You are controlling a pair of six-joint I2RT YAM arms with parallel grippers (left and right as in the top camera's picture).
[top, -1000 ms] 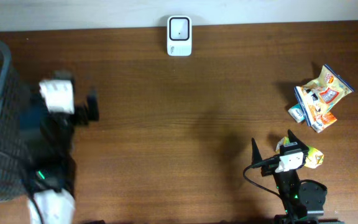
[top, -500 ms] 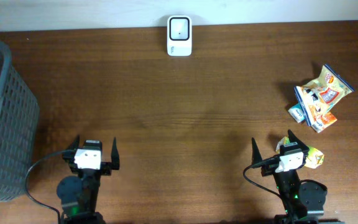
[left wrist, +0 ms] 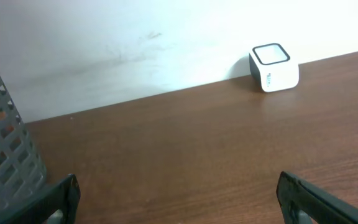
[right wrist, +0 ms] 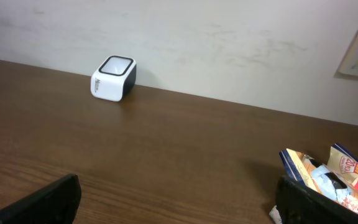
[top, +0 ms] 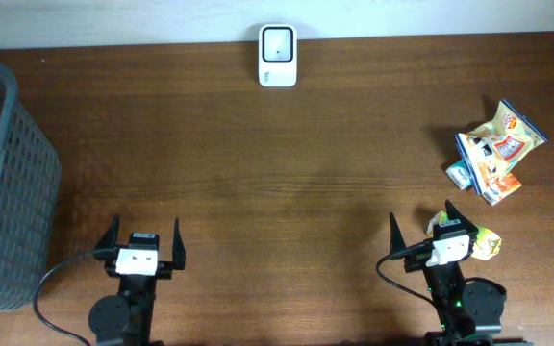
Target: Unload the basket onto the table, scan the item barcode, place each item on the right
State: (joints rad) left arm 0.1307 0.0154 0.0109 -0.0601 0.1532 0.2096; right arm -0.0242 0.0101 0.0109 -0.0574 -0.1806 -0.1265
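Back from the basket [top: 12, 183], the left gripper [top: 144, 233] rests, jaws apart. The right gripper [top: 421, 229], also apart, sits nearer the snack packets [top: 496, 154], right of the scanner [top: 278, 55].

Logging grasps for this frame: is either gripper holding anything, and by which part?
Nothing is held: the left gripper and right gripper both stand open and empty.

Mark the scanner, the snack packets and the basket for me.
scanner [top: 277, 46]: overhead view, on its top face.
snack packets [top: 496, 154]: overhead view, middle of the pile at the right.
basket [top: 27, 192]: overhead view, on its mesh side wall.
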